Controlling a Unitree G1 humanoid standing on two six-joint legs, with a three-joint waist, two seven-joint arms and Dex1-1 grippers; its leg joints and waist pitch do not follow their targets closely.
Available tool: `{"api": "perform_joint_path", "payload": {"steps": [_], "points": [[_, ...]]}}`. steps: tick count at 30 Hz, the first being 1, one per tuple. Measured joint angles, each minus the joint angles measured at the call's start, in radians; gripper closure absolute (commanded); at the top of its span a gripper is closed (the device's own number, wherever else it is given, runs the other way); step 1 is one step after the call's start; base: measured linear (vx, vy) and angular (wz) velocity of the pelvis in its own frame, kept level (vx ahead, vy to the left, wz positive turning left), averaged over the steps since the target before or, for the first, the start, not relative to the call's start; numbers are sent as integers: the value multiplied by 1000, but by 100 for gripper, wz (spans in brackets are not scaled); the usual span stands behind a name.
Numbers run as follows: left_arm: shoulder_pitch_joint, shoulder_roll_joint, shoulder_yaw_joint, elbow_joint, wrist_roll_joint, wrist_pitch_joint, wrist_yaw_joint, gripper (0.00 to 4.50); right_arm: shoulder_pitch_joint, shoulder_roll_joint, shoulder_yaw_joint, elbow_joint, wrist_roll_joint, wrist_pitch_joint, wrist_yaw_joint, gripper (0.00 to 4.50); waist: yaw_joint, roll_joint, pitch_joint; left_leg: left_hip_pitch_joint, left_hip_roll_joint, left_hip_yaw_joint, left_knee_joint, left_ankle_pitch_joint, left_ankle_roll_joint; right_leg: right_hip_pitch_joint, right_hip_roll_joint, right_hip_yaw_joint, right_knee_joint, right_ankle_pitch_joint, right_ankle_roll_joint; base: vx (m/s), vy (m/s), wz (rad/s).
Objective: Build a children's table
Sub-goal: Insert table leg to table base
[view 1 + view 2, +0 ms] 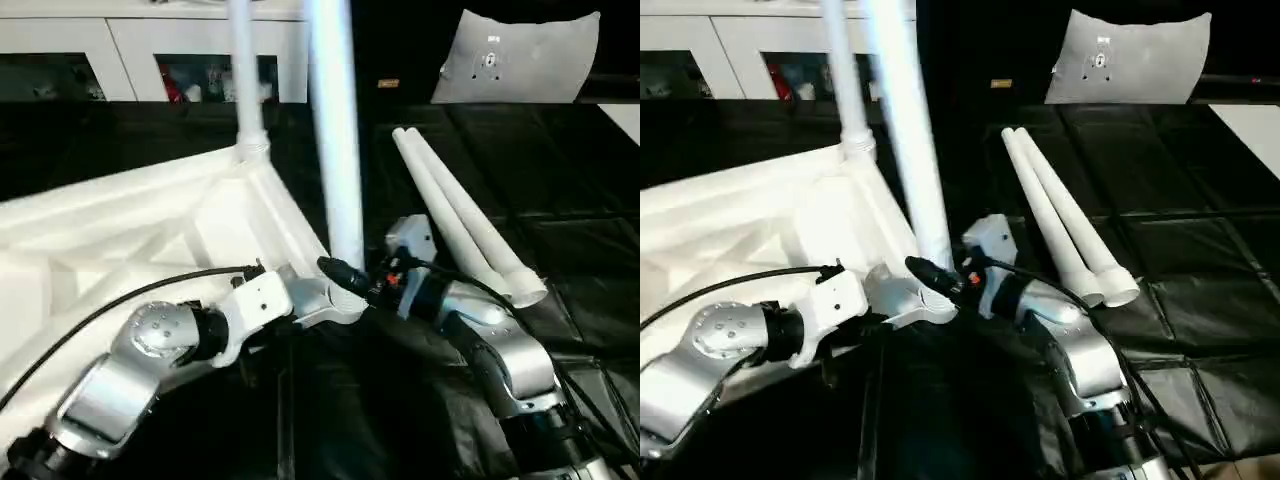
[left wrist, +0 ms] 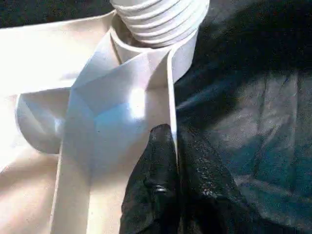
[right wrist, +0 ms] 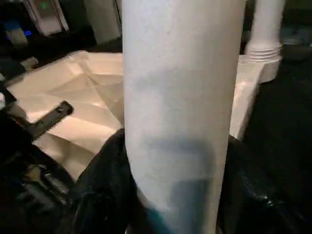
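The children's table top (image 1: 130, 220) lies upside down on the black-covered work table, ribs up. One white leg (image 1: 245, 80) stands in its far corner socket. A second leg (image 1: 335, 130) stands upright at the near corner, its threaded end (image 2: 161, 19) at the socket. My right gripper (image 1: 345, 270) is shut on this leg low down, with black fingers (image 3: 105, 165) on both sides of the tube. My left gripper (image 2: 168, 134) is shut on the top's thin rim wall (image 2: 170, 87) right below that corner. Two more legs (image 1: 460, 215) lie side by side on the cloth to the right.
A grey cushion leans at the back right. White cabinets (image 1: 100, 50) run along the back left. A black cable (image 1: 120, 300) arcs over my left forearm. Black cloth (image 1: 580, 200) covers the table to the right of the lying legs.
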Motion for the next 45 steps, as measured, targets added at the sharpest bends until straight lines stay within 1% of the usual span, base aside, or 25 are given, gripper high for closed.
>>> {"api": "perform_joint_path", "payload": {"steps": [3,6,10,14,18,22,27,30,32,36,38,41,42,45], "points": [[-36,34,0,72,-1,-84,-36,450,7,-7,-2,-3,33,4,41,261,0,0,0,-1,0,0,1,0,0,-1,0,-1,0,0,0,0,0,0],[-62,38,4,132,-14,-136,-69,450,7,-17,-2,-3,34,1,61,261,0,1,0,-2,0,0,3,0,0,0,0,-1,1,1,1,0,0,0],[-76,38,9,187,-29,-192,-101,450,1,-6,-2,19,33,-20,58,261,0,1,0,-2,0,0,6,-1,1,0,-1,-1,2,1,0,0,0,0],[-91,38,9,220,-38,-219,-125,450,-14,31,-8,63,33,-39,23,261,0,2,1,-2,1,0,7,0,1,-1,0,-1,4,2,0,0,0,0],[-99,43,9,248,-49,-261,-160,450,-42,49,-24,109,37,-32,-2,261,3,4,2,-4,1,0,8,0,1,-1,-1,-1,4,2,0,0,0,0],[-104,49,9,258,-58,-284,-178,450,-57,36,-16,114,41,-18,13,261,3,5,3,-12,2,-1,13,-1,2,-6,-1,-2,5,2,1,0,0,0],[-115,47,5,286,-57,-303,-182,450,-56,27,-4,111,30,-21,12,261,3,5,2,-11,2,-1,15,-2,2,-5,-1,-2,7,3,1,0,0,0],[-122,44,1,300,-56,-316,-186,450,-38,44,-18,116,33,-33,-1,261,5,6,2,-11,2,-1,16,-2,2,-5,-1,-2,7,3,1,0,0,0],[-126,38,1,312,-56,-322,-188,450,-20,64,-40,124,48,-43,-13,261,6,8,2,-11,2,-1,16,-2,2,-5,-1,-3,8,3,1,0,0,0],[-129,25,1,324,-57,-324,-180,450,31,97,-93,137,113,-74,-30,261,10,15,3,-11,2,-1,18,-2,2,-4,-1,-3,8,4,0,0,0,0],[-132,18,1,331,-57,-324,-179,450,49,106,-105,143,125,-91,-30,261,12,19,3,-11,2,-2,18,-2,2,-4,-1,-3,8,4,0,0,0,0],[-140,3,1,348,-58,-326,-179,450,84,108,-109,145,126,-146,-21,261,20,21,3,-10,2,-2,18,-2,2,-3,-2,-3,8,4,0,0,0,0],[-141,-1,1,355,-59,-334,-179,450,100,107,-109,138,126,-168,-16,261,22,23,2,-10,2,-2,19,-2,3,-3,-2,-3,7,4,0,0,0,0],[-143,-1,0,366,-58,-340,-179,450,143,89,-106,120,115,-207,5,261,22,27,1,-9,2,-2,19,-2,3,-2,-2,-3,7,5,1,0,0,0]]}}
